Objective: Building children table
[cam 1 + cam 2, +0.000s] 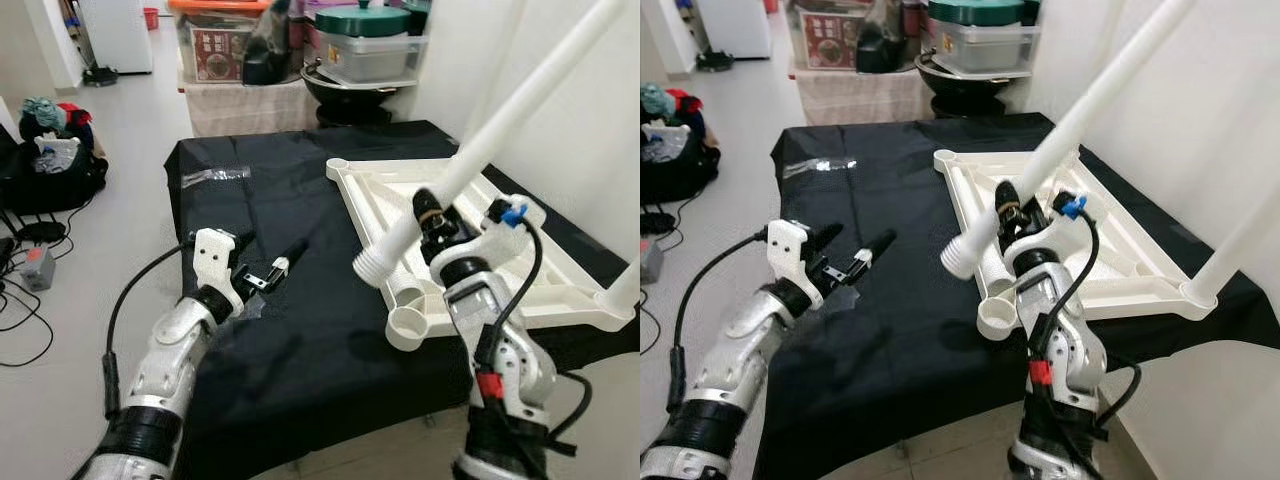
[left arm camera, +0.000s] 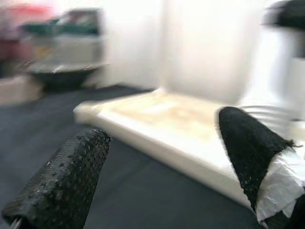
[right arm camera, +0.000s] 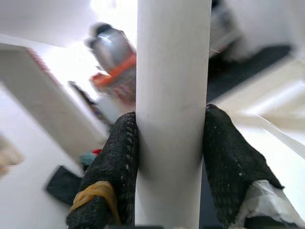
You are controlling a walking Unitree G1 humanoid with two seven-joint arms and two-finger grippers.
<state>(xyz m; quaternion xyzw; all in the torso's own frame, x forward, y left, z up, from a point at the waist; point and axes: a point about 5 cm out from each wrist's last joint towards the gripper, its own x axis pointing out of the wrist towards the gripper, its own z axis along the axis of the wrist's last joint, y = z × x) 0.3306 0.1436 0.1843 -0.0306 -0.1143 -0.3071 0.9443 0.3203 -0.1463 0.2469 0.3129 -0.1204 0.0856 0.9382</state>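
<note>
Right gripper (image 3: 171, 157) jaws pinch the white table leg (image 1: 520, 105); left gripper (image 1: 845, 255) jaws spread, empty.

Your two head views look forward and down from above the near edge of the black-draped table (image 1: 270, 230), sharing the upturned tabletop (image 1: 420, 185) on it. Your left wrist view faces that tabletop (image 2: 162, 119) low over the cloth, while your right wrist view sits tight against the white leg (image 3: 174, 114).
</note>
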